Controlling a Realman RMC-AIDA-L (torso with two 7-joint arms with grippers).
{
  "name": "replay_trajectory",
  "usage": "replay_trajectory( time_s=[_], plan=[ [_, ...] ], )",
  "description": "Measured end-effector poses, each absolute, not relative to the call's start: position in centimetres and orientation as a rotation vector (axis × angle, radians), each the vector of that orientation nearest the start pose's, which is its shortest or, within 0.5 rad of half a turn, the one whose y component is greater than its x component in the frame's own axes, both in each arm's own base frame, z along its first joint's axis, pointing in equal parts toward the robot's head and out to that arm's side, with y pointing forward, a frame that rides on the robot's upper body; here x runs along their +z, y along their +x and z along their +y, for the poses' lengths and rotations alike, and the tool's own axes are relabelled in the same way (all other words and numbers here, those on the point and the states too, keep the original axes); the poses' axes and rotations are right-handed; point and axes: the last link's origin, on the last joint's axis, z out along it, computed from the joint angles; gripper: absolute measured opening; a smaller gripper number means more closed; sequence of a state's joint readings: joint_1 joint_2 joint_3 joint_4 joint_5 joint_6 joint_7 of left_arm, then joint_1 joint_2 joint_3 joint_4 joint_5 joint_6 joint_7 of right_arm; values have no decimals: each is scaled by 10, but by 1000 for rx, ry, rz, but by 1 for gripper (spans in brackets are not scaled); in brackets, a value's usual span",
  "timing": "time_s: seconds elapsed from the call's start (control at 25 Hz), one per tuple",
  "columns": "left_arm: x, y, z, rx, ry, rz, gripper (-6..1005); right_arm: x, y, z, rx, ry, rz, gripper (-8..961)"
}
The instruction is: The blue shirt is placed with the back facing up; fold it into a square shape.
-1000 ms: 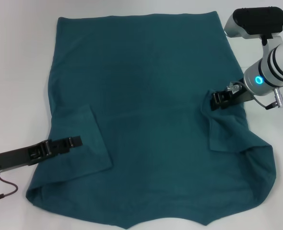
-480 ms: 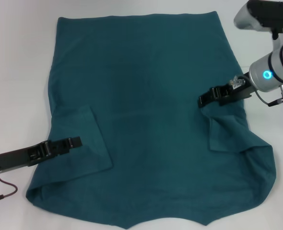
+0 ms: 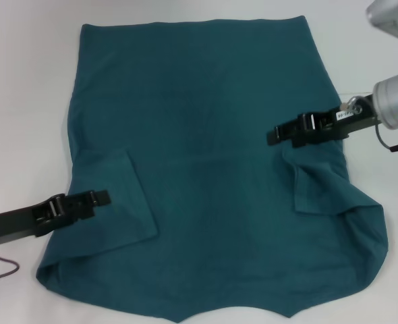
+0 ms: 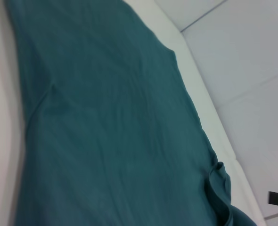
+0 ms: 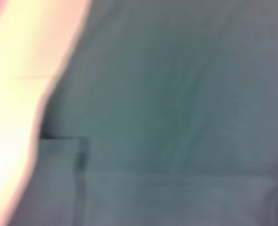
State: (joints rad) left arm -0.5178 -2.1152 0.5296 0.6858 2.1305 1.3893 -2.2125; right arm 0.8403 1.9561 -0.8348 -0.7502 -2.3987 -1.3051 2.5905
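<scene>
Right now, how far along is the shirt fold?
Early stage. Done: both short sleeves of the blue shirt look folded inward onto the body. In hand: the right gripper is over the right sleeve fold and the left gripper over the left one. Left: the body is not yet folded into a square.

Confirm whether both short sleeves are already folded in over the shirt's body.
Yes: in the head view both sleeves of the blue shirt lie flat on its body, left and right.
</scene>
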Motion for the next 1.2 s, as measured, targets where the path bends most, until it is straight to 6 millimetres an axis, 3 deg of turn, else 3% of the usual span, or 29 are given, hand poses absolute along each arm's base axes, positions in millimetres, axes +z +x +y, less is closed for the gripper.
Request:
replay_trajectory(
  time_s=[0.2,0.56,0.88,1.2],
  plan=[
    [16,-304,329,-774,-2021,-1975,633,58,209,422,340,-2355,1603,686],
    [35,-334,301,-745,-1795,-2159,633,63,220,414,349,-2354,1623,687],
    [37,-351,293,-662,-1696,-2205,631,62,221,414,348,-2362,1613,687],
    [38,-355,295,-653,-1661,-2195,629,61,221,413,350,-2362,1616,687]
  ],
)
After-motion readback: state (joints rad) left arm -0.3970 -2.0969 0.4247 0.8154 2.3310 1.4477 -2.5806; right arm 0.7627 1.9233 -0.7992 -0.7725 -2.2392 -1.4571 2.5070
